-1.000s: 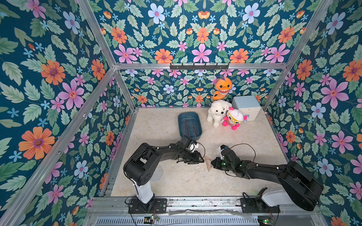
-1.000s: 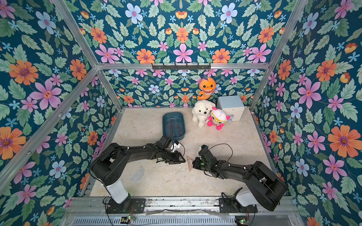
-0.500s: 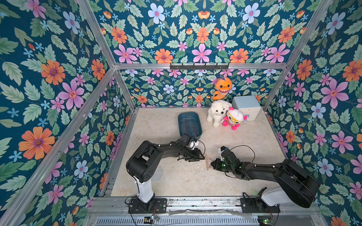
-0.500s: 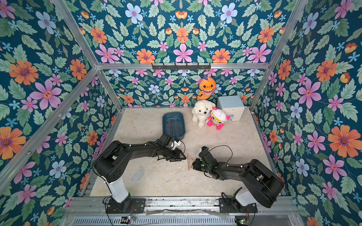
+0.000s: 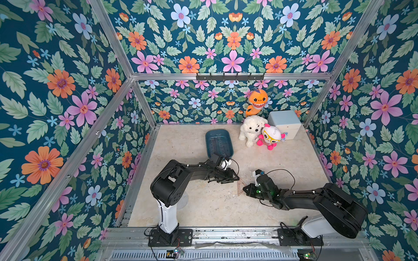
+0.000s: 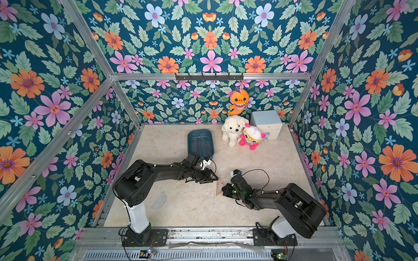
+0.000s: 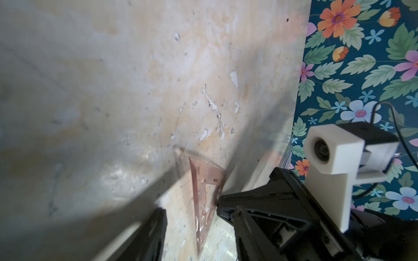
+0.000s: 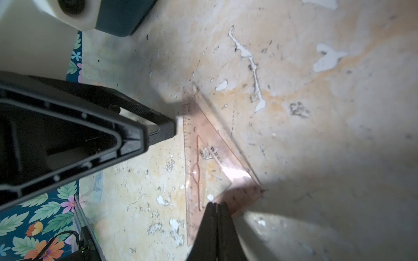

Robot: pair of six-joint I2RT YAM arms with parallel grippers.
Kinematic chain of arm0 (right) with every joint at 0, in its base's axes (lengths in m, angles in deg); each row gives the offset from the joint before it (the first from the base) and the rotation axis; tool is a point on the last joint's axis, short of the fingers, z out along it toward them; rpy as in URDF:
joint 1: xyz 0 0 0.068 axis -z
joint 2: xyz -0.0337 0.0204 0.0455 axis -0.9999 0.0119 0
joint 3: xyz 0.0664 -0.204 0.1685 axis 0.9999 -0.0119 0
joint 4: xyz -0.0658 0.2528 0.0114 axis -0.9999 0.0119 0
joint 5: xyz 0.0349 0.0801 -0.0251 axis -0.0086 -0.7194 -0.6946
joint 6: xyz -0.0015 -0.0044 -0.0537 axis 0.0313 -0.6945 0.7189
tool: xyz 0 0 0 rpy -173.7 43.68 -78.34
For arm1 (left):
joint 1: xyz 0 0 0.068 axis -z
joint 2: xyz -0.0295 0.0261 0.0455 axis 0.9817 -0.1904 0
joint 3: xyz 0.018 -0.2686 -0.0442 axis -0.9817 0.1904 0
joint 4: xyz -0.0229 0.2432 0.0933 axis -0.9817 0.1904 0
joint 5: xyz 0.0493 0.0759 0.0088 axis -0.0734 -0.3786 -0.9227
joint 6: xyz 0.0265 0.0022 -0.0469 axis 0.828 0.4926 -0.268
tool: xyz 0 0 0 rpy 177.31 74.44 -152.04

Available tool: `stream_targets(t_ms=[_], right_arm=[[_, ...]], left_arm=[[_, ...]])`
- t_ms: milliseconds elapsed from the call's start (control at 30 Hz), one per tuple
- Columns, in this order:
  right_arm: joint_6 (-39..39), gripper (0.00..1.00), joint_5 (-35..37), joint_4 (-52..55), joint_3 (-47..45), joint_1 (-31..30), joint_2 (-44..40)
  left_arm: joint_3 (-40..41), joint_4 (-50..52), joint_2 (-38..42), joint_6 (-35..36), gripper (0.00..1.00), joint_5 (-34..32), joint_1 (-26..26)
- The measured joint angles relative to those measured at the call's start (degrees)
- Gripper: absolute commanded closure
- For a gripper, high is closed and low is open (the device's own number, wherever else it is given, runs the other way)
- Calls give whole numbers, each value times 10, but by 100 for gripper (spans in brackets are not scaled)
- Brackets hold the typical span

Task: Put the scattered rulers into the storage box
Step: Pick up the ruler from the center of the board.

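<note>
In both top views the pink set square (image 5: pixel 240 189) lies flat between my claws, with the storage box (image 5: pixel 217 130) at its 1 o'clock. My left wrist view shows my left claw (image 5: pixel 234 179) half apart, just beside the long edge. My right wrist view shows my right claw (image 8: pixel 216 209) pressed together on the short end. I'd judge it best to pin there, lever the edge up, then pinch with the left.

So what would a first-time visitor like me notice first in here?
The loud flowered walls all around hit you first. Then the plush toys huddled at the far side, next to a pale blue box. In the middle of the floor, the black left arm and right arm meet at a pinkish see-through triangle.
</note>
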Motion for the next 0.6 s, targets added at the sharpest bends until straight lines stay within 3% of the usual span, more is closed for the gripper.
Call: stream_targets(t_ms=[600], right_arm=[[-6,93,0,-33,-11,0,9]], left_arm=[[-11,-90,-47,-4,46,-2,23]])
